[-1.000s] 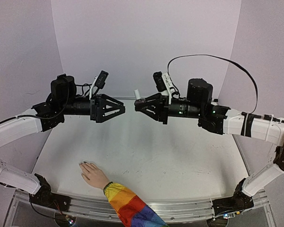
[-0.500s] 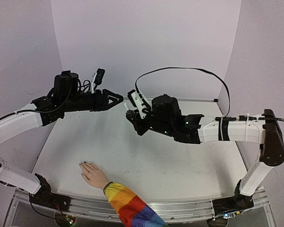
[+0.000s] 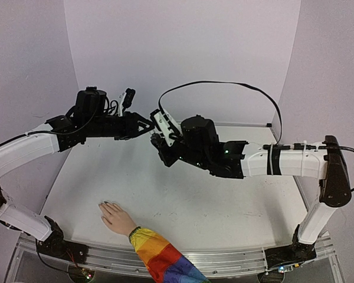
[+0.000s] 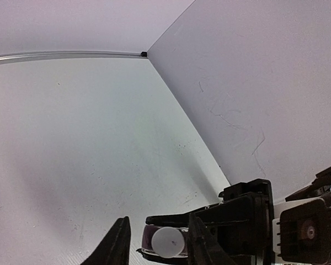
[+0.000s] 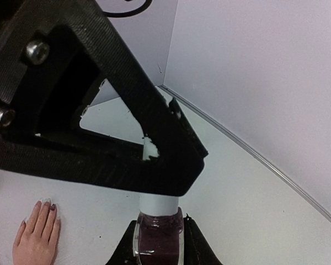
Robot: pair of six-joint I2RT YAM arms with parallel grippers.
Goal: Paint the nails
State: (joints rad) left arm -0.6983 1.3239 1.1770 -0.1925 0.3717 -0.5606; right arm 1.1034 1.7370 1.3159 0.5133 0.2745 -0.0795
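**A:** Scuffed white tabletop [image 3: 236, 206], plain lilac walls [image 3: 183, 53]. Where are the nails [image 5: 52, 207]?

**B:** Near-left edge, on the rainbow-sleeved beige hand [image 3: 117, 218]. Some dark, some pale. The left hand [image 3: 146, 126] is open, straddling the white cap [image 4: 168, 241]. The right hand [image 3: 160, 143] clamps the dark bottle [image 5: 157, 243].

A robotics lab test cell is showing here: plain lilac panel walls [image 3: 183, 53] are closing in the top and both sides of the frame around a scuffed white table [image 3: 183, 200] that is filling the centre. Two white-and-black robot arms, the left arm [image 3: 23, 150] and the right arm [image 3: 289, 162], are rising from an aluminium rail [image 3: 224, 259] running along the bottom edge. A loose black cable [image 3: 224, 84] is looping across the upper middle, above the right arm.
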